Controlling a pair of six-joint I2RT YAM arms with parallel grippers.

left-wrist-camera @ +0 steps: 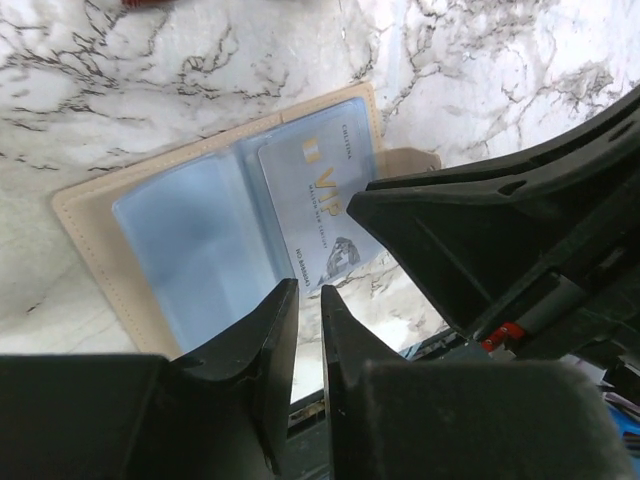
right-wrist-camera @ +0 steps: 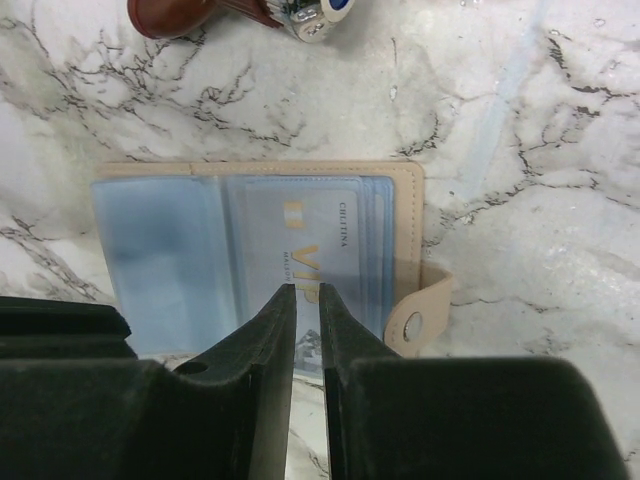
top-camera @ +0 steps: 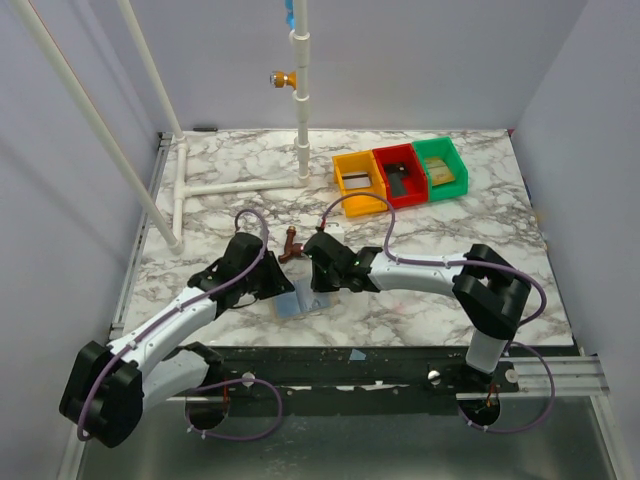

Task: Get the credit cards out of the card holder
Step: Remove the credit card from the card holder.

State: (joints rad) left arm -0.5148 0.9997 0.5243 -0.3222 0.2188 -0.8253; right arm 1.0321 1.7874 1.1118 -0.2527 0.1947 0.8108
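Note:
The card holder (top-camera: 298, 305) lies open and flat on the marble, a beige cover (left-wrist-camera: 88, 215) with blue-clear sleeves and a snap tab (right-wrist-camera: 415, 322). A pale VIP credit card (left-wrist-camera: 320, 190) sits in its right sleeve (right-wrist-camera: 320, 225). My left gripper (left-wrist-camera: 300, 292) hovers at the holder's near edge, its jaws shut to a thin slit with nothing between them. My right gripper (right-wrist-camera: 307, 292) is right over the card, jaws also shut to a thin slit. The two grippers meet over the holder in the top view, left (top-camera: 280, 290) and right (top-camera: 318, 283).
A brown object (top-camera: 291, 245) lies just behind the holder, also seen in the right wrist view (right-wrist-camera: 170, 12). Yellow (top-camera: 358, 175), red (top-camera: 398, 172) and green (top-camera: 440, 165) bins stand at the back right. A white pipe frame (top-camera: 240, 187) stands at the back left.

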